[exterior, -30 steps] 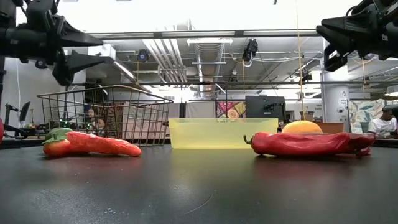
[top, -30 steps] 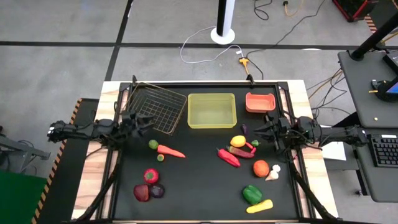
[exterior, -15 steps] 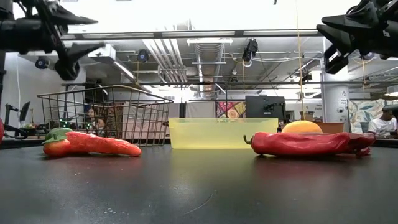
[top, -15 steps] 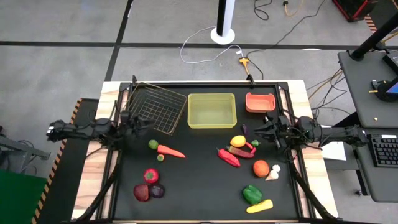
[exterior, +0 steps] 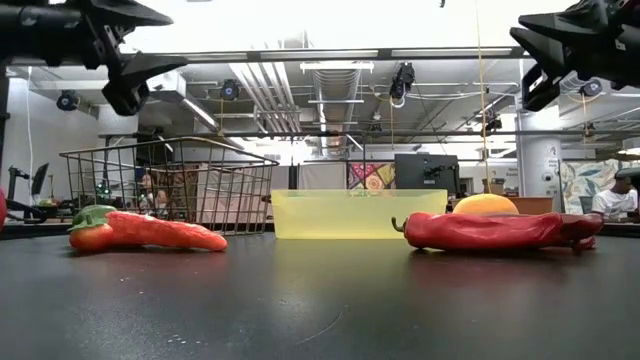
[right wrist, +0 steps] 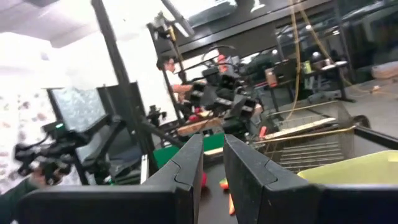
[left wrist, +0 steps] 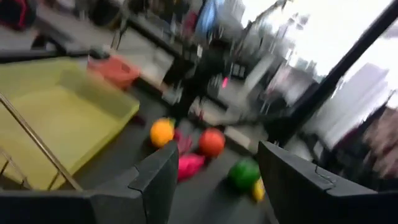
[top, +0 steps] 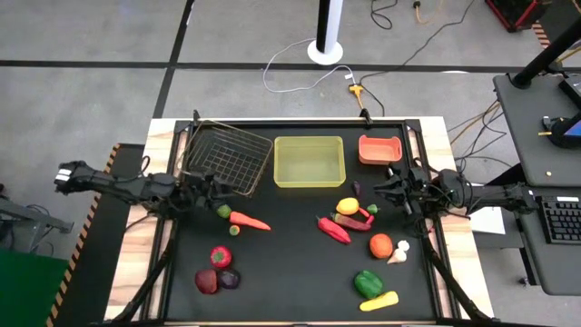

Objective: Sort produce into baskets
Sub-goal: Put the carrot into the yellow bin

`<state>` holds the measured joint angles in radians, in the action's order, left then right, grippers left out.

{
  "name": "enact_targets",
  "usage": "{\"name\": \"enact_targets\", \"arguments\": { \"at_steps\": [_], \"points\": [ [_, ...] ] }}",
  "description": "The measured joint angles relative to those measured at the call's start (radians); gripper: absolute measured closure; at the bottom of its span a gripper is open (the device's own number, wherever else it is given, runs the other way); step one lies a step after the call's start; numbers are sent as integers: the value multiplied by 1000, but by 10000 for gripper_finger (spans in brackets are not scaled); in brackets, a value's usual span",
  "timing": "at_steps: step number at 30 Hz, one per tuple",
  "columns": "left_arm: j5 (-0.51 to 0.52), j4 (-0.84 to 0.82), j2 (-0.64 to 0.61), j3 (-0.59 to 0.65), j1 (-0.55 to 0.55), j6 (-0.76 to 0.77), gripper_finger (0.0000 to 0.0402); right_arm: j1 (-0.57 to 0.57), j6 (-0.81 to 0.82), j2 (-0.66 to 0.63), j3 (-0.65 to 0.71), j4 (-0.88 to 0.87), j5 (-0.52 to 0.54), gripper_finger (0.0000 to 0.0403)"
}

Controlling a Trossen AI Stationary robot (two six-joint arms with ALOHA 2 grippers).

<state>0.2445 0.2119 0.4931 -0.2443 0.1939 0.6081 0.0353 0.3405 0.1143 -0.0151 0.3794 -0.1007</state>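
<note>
**Produce lies loose on the mat, all three baskets empty**

The orange carrot (top: 248,220) lies left of centre with a small lime (top: 223,211) touching its leafy end. To the right, the yellow lemon (top: 347,206) sits against the long red chili (top: 333,230); a tomato (top: 380,245), garlic (top: 398,255) and green pepper (top: 368,283) lie nearer the front edge. Along the back stand the wire-mesh basket (top: 223,158), the yellow-green tray (top: 310,161) and the salmon-red bin (top: 379,149), none holding produce. The left gripper (top: 213,194) hovers just beside the wire basket's front corner, above the lime, fingers spread apart. The right gripper (top: 381,189) hangs near the lemon, fingers nearly together around nothing.
</note>
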Motion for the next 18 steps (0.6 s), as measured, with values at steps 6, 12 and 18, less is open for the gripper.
{"name": "enact_targets", "arguments": {
  "at_steps": [6, 12, 18],
  "points": [
    [-1, -318, 191, -218, 73, -45, 199, 0, -1, 0, 0, -1, 75, 346],
    [-1, -511, 397, -413, 181, -97, 199, 0, 1, 0, 0, 0, 77, 346],
    [5, -670, 595, -569, 248, -129, 199, 0, 35, 0, -5, -2, 76, 346]
  ]
}}
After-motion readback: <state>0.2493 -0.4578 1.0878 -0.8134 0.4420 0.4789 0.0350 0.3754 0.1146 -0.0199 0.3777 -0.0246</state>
